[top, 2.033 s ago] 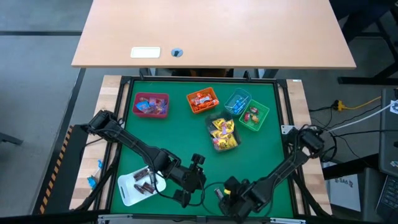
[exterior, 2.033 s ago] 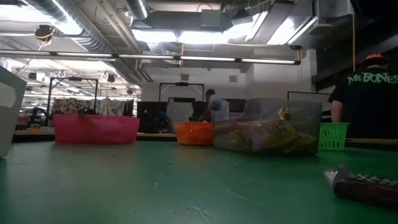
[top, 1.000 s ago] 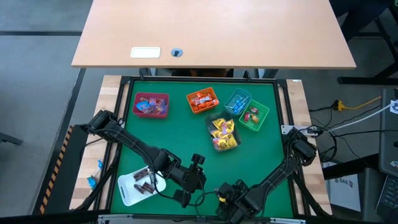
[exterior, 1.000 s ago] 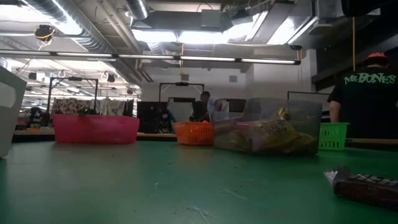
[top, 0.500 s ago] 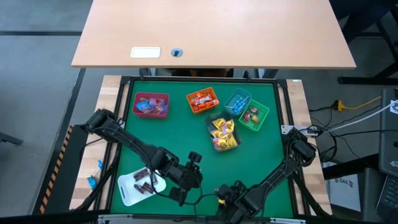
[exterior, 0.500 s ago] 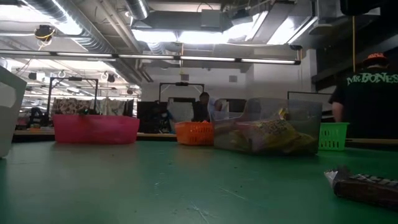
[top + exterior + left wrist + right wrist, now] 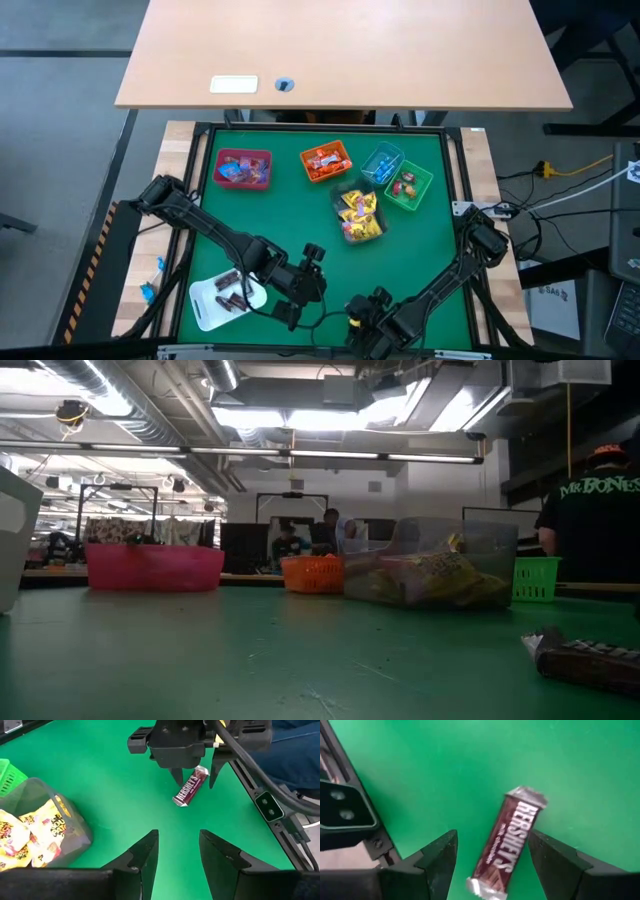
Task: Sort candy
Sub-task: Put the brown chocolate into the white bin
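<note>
A dark brown chocolate bar lies flat on the green mat near the table's front edge. My right gripper hangs over it, pointing down and open, with one finger on either side of the bar and a gap to each. In the high view it stands at the near middle. My left gripper is open with nothing between its fingers. It hovers a little to the left of the bar and points toward it.
A white tray with dark brown candy sits at the near left. Farther back stand a pink bin, an orange bin, a blue bin, a green bin and a clear bin of yellow candy. People move in the room behind.
My right gripper has come a short way toward the table's left, over the chocolate bar, and is still moving. The bar has lain where it was.
</note>
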Controlling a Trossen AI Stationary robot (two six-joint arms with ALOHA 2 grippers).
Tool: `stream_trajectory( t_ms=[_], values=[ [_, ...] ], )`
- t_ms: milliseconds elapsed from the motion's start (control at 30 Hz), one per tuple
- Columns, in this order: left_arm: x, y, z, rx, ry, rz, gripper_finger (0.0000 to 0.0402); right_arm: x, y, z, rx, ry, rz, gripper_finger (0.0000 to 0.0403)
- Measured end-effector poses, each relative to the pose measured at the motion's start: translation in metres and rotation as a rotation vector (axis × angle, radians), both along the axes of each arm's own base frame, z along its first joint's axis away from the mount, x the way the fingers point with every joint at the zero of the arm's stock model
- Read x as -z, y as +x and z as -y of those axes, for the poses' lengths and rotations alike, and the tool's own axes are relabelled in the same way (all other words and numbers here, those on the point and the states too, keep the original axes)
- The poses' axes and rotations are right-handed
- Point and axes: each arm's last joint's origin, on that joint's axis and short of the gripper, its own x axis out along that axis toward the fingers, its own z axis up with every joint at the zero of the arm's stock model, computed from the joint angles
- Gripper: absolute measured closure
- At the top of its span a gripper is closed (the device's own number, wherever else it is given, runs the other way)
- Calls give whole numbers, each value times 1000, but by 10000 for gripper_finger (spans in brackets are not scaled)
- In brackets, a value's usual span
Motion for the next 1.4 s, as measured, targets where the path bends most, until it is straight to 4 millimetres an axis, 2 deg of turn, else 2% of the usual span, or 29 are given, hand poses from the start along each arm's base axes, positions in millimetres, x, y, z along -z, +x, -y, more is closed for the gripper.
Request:
stream_trajectory(
  t_ms=[233,433,600,1000,1133,1400],
  values=[
    [0,0,0,0,-1,2,270,2,-1,10,11,-44,-69,159],
    [-1,0,0,-11,-11,1,270,2,0,6,-38,-25,-63,159],
    [-1,0,0,-35,-36,7,270,16,0,5,-47,-44,-118,159],
    [-4,3,2,-41,-60,37,270,17,-3,3,-83,-52,-133,161],
    [-4,3,2,-41,-60,37,269,18,-5,2,-89,-55,-145,186],
    [-3,3,1,-40,-58,35,270,20,-6,3,-87,-63,-157,276]
  ],
)
